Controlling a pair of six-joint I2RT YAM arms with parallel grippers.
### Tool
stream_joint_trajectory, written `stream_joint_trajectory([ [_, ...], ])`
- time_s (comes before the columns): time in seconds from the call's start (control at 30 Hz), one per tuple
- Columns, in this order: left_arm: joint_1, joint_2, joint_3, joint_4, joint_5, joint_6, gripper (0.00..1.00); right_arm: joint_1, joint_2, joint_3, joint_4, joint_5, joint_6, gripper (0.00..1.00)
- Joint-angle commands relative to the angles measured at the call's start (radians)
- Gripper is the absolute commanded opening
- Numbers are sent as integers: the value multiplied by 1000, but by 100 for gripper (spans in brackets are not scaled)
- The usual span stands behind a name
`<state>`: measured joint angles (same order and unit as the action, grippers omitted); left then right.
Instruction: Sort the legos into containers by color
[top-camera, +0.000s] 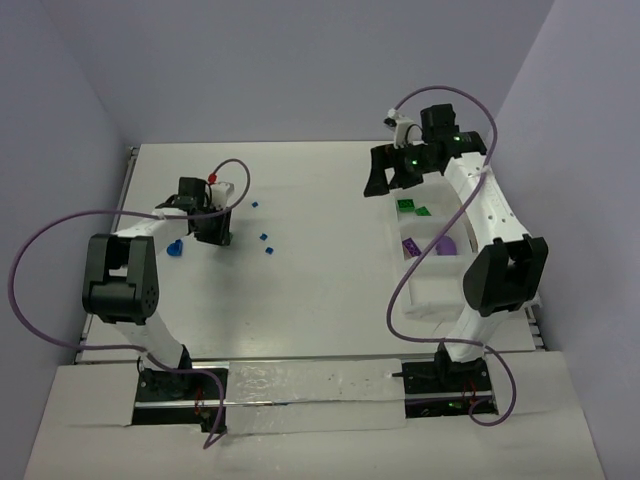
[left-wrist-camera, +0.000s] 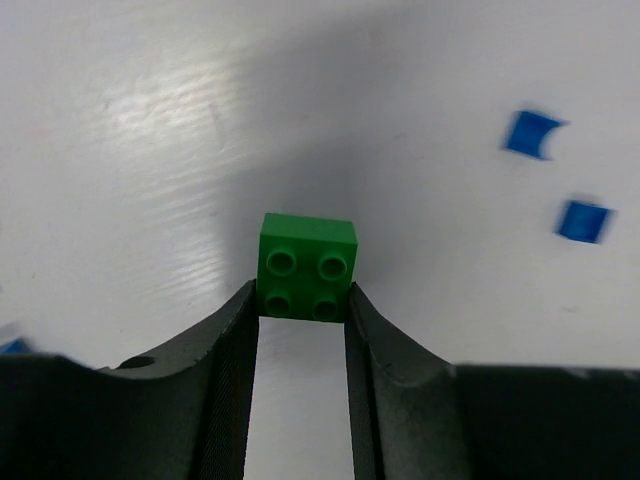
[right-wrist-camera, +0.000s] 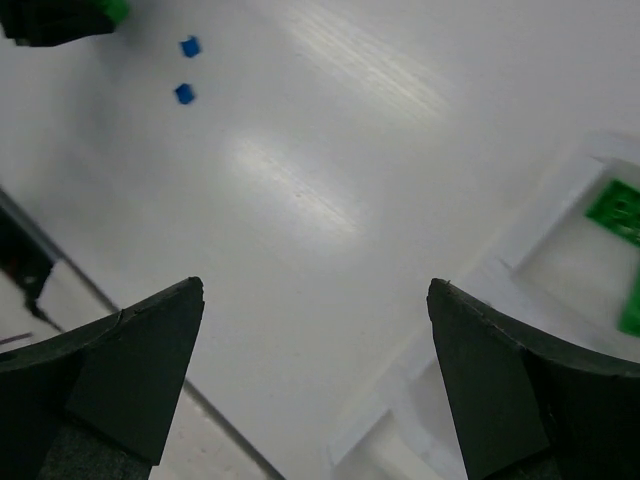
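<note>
A green lego (left-wrist-camera: 306, 266), a square brick with four studs, is held just above the white table between the fingertips of my left gripper (left-wrist-camera: 302, 300). Both black fingers press against its sides. From above, the left gripper (top-camera: 212, 232) hides this brick. Small blue legos (top-camera: 263, 237) lie just right of it, and a bigger blue one (top-camera: 175, 248) lies to its left. My right gripper (top-camera: 385, 175) hangs wide open and holds nothing, near the far left corner of the white tray (top-camera: 430, 290). The tray holds green legos (top-camera: 406, 205) in one compartment and purple ones (top-camera: 410, 246) in the adjoining one.
The right wrist view shows the tray wall (right-wrist-camera: 540, 230), green legos (right-wrist-camera: 615, 208) inside it and two blue legos (right-wrist-camera: 184, 94) far off. Purple cables loop beside both arms. The table's left edge (top-camera: 128, 180) runs close to the left arm.
</note>
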<state>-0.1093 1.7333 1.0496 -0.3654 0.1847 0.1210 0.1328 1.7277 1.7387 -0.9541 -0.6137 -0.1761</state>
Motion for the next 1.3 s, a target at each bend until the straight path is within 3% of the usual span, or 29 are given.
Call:
stream_joint_trajectory([
  [0.0, -8, -193, 15, 140, 280, 72, 15, 111, 81, 82, 43, -173, 105, 100],
  [0.13, -84, -311, 19, 221, 352, 91, 17, 183, 125, 134, 106, -215, 170, 100],
  [0.43, -302, -421, 25, 302, 305, 118, 18, 230, 168, 184, 246, -434, 404, 100],
  [0.77, -408, -409, 77, 311, 269, 132, 15, 289, 175, 138, 275, -378, 415, 99],
  [0.9, -420, -406, 87, 318, 264, 131, 14, 304, 191, 148, 281, -392, 425, 89],
  [1.1, -434, -419, 101, 321, 252, 127, 13, 315, 199, 124, 281, -408, 420, 67],
  [1.2, -442, -430, 93, 330, 248, 125, 13, 317, 204, 136, 285, -415, 417, 54],
  [1.27, -451, -435, 89, 333, 240, 120, 16, 317, 211, 144, 289, -423, 420, 39],
])
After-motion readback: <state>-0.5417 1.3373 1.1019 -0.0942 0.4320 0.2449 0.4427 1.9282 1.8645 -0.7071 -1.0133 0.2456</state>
